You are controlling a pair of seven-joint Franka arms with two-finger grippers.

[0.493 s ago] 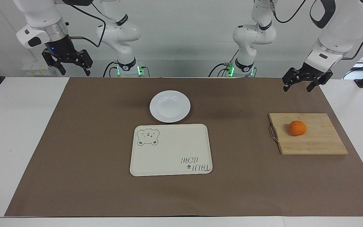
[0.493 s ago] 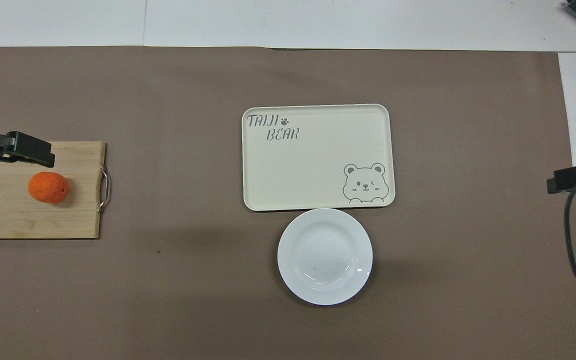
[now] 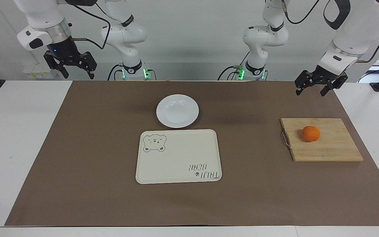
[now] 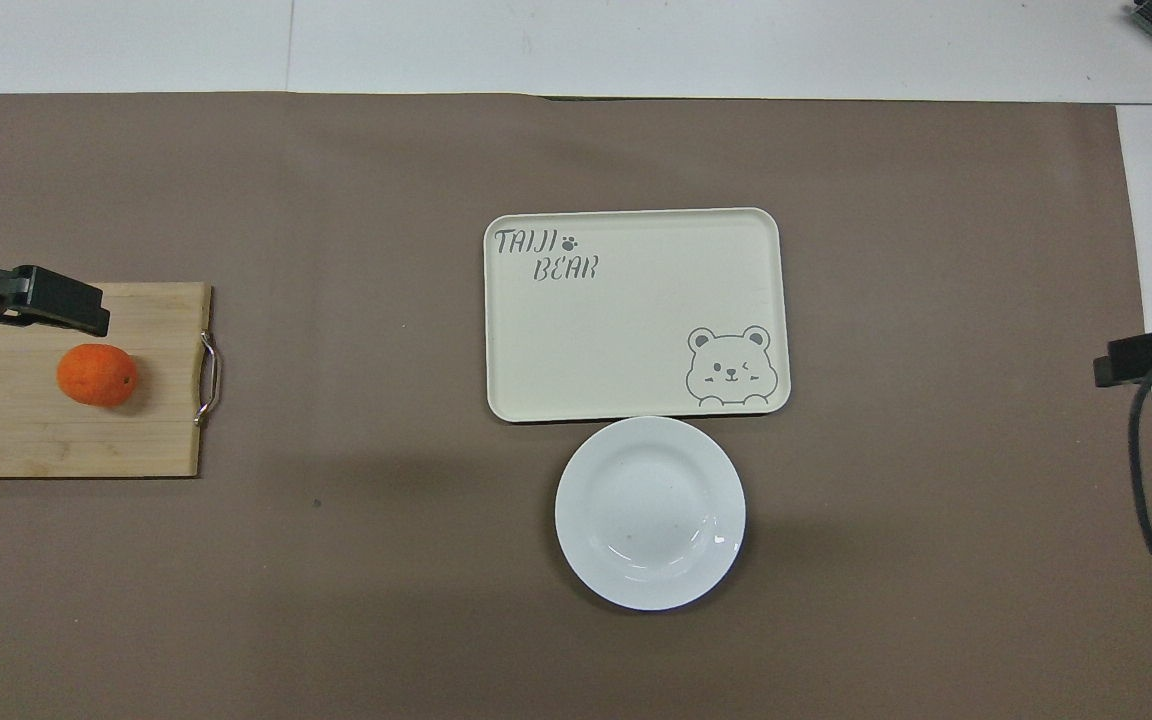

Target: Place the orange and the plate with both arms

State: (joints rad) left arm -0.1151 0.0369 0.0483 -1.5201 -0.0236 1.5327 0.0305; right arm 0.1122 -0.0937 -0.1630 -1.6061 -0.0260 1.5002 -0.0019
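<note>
The orange (image 3: 310, 133) (image 4: 96, 374) rests on a wooden cutting board (image 3: 334, 148) toward the left arm's end of the table. The white plate (image 3: 177, 110) (image 4: 649, 512) lies on the brown mat at mid-table, right beside the cream bear tray (image 3: 178, 156) and nearer to the robots than it. My left gripper (image 3: 310, 91) (image 4: 31, 300) hangs open and empty above the table, near the cutting board. My right gripper (image 3: 78, 75) (image 4: 1146, 357) hangs open and empty over the right arm's end of the mat, well away from the plate.
The cutting board has a metal handle (image 3: 285, 139) on the side toward the tray. A brown mat (image 3: 94, 164) covers most of the white table (image 3: 12, 148). The tray (image 4: 636, 310) carries nothing.
Both grippers have stayed still. The orange, the plate and the tray have not moved.
</note>
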